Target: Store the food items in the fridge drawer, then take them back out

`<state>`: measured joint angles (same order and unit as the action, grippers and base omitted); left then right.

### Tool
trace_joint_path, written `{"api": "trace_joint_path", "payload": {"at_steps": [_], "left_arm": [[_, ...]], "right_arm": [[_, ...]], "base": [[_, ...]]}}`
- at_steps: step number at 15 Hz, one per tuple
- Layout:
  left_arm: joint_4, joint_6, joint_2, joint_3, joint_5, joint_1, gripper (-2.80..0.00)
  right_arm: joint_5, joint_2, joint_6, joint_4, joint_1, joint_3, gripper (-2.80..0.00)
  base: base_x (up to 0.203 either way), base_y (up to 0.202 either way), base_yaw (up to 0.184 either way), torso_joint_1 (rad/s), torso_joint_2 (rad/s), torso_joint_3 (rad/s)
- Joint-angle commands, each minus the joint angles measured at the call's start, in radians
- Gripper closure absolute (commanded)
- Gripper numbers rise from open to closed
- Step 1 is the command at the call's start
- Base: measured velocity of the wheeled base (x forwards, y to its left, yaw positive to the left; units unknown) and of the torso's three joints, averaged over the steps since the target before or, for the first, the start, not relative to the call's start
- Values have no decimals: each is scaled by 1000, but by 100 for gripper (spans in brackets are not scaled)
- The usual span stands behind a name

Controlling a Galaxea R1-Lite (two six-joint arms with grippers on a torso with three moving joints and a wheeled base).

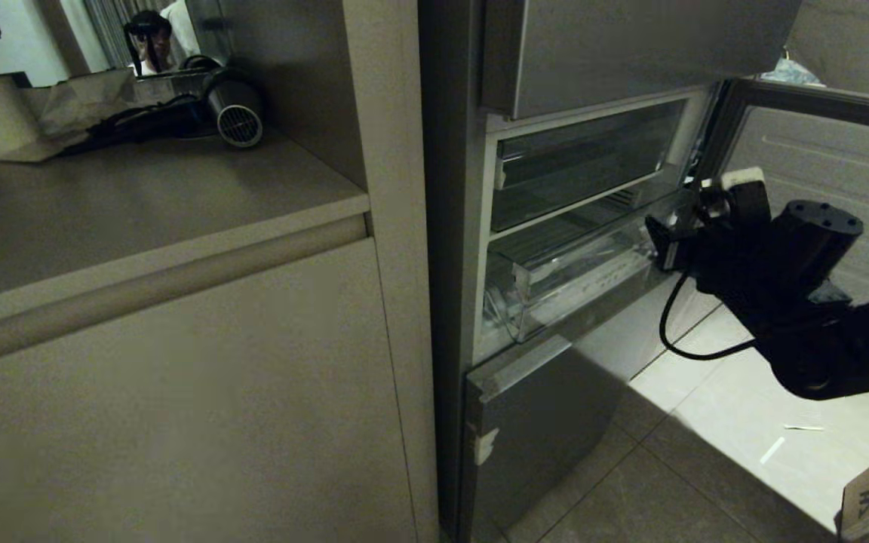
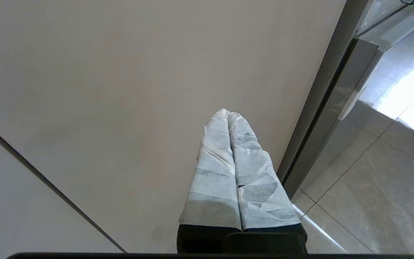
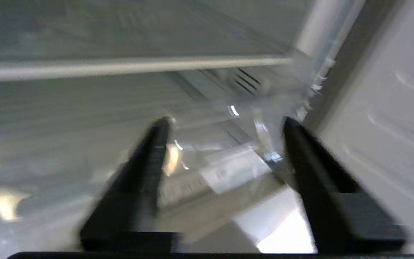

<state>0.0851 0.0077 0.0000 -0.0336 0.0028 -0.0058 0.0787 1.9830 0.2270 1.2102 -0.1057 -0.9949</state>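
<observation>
At the open fridge, my right gripper (image 3: 225, 122) hangs at the right end of the fridge drawer (image 1: 555, 279), jaws apart and empty – no food items visible. Risk: I clip that thick clear lip – left gripper (image 2: 228, 115) parked, closed

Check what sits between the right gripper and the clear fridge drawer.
Nothing. In the right wrist view the right gripper stands open with the fridge drawer front lip straight ahead between its fingers, bare air between. The head view shows it at the drawer's right end.
</observation>
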Motion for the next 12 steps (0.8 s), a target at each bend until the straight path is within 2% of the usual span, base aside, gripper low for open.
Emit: {"api": "trace_joint_path", "payload": {"at_steps": [1, 4, 6, 8, 12], "left_arm": [[1, 0, 2, 0, 0, 0, 0], [1, 0, 2, 0, 0, 0, 0], [1, 0, 2, -1, 0, 0, 0], [1, 0, 2, 0, 0, 0, 0], [1, 0, 2, 0, 0, 0, 0]], "right_arm": [[-32, -3, -20, -229, -2, -133, 0], [-110, 0, -107, -459, -3, -291, 0], [-163, 7, -138, -639, -2, -377, 0], [-206, 32, -183, -703, 0, -445, 0], [-211, 85, -193, -756, 1, -516, 0]], "base": [[0, 0, 0, 0, 0, 0], [0, 0, 0, 0, 0, 0], [0, 0, 0, 0, 0, 0], [0, 0, 0, 0, 0, 0], [0, 0, 0, 0, 0, 0]]}}
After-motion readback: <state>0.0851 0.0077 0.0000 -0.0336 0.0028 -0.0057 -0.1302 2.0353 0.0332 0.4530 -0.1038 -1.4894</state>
